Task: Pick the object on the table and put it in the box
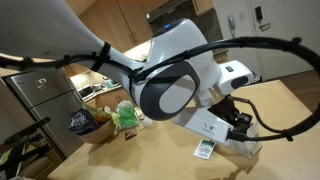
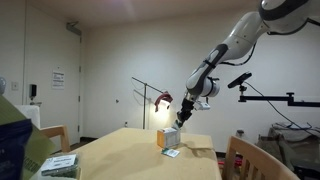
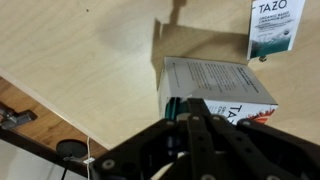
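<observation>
— Over the box's near end: claw pinched fully closed, fingers together.
— Holding anything?
— A dark teal sliver sits at the fingertips, against the box; cannot tell if gripped. Box stands in from the worktop edge. White-and-teal packet lies flat just beside its far corner.

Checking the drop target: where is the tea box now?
In the wrist view the box sits on the table right below the gripper, with a white-and-green packet lying beside it toward the picture's top right.
</observation>
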Action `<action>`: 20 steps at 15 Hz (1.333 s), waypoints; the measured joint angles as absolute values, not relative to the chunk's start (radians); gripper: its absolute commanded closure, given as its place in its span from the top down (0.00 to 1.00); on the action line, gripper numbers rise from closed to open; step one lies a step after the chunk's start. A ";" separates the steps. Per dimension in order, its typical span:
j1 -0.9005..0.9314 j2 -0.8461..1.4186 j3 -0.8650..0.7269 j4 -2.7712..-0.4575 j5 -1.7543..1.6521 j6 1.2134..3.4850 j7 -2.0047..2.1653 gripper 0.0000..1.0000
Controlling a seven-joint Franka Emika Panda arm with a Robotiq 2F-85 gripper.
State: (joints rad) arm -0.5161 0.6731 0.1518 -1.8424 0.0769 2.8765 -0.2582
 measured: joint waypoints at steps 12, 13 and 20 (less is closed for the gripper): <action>-0.533 0.671 0.159 -1.802 0.183 2.748 -0.326 0.40; -0.532 0.671 0.152 -1.801 0.183 2.748 -0.326 0.49; -0.523 0.671 0.118 -1.797 0.183 2.748 -0.326 0.99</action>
